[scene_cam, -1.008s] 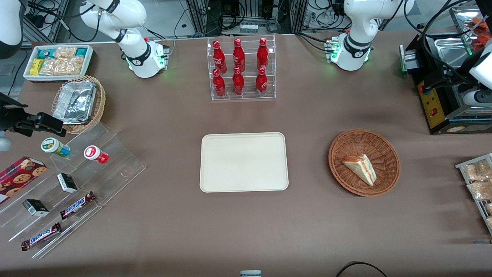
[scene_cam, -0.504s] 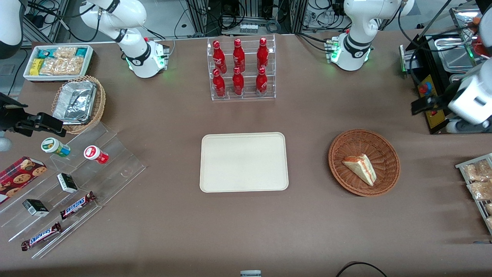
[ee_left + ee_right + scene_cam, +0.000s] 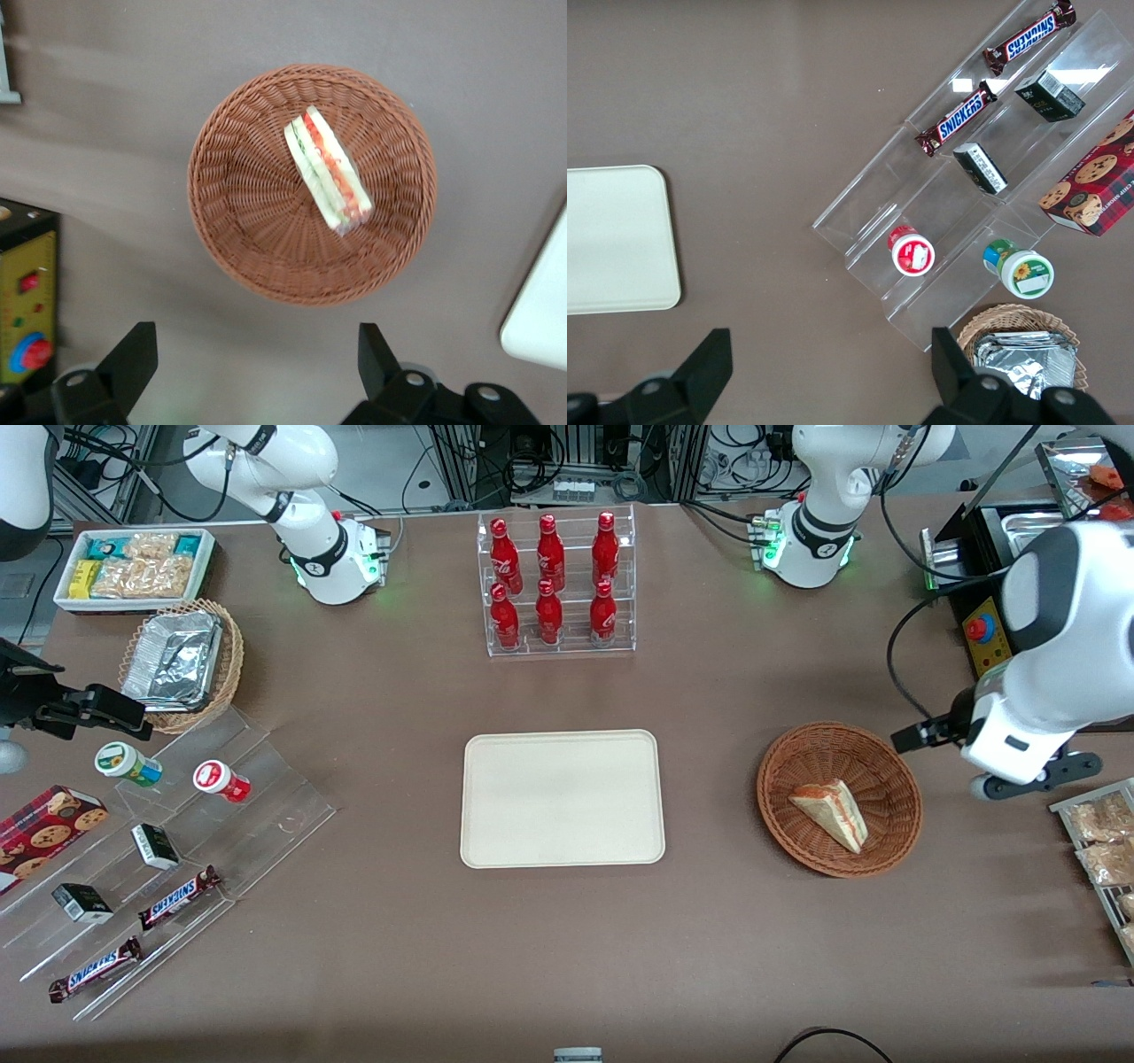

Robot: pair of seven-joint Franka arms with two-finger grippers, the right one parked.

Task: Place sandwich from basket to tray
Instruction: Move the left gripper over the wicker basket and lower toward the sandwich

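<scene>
The sandwich (image 3: 831, 813) lies in the reddish-brown woven basket (image 3: 890, 766), resting on the basket's floor a little off its centre with its red and green filling edge showing in the left wrist view (image 3: 328, 168). The basket (image 3: 239, 204) stands on the brown counter (image 3: 709, 939) toward the working arm's end, well apart from the cream tray (image 3: 562, 798), which sits flat near the middle of the counter and carries nothing. The left arm's claw (image 3: 252, 363) hangs above the counter just beside the basket, toward the working arm's end of it, and in the front view it is largely hidden under the arm's white wrist housing, so its exact height over the counter is hard to judge. Seen from the wrist camera, its two dark fingers (image 3: 133, 354) stand wide apart with nothing between them, and the basket and sandwich lie just ahead of the fingertips rather than between them. A corner of the tray (image 3: 540, 319) shows at the edge of that same view. Farther from the front camera than the tray, a clear rack of red bottles (image 3: 556, 583) stands upright on the counter. Toward the parked arm's end a clear stepped display (image 3: 177, 850) holds candy bars and small cups, with a lighter wicker basket holding a foil container (image 3: 177, 660) near it.
</scene>
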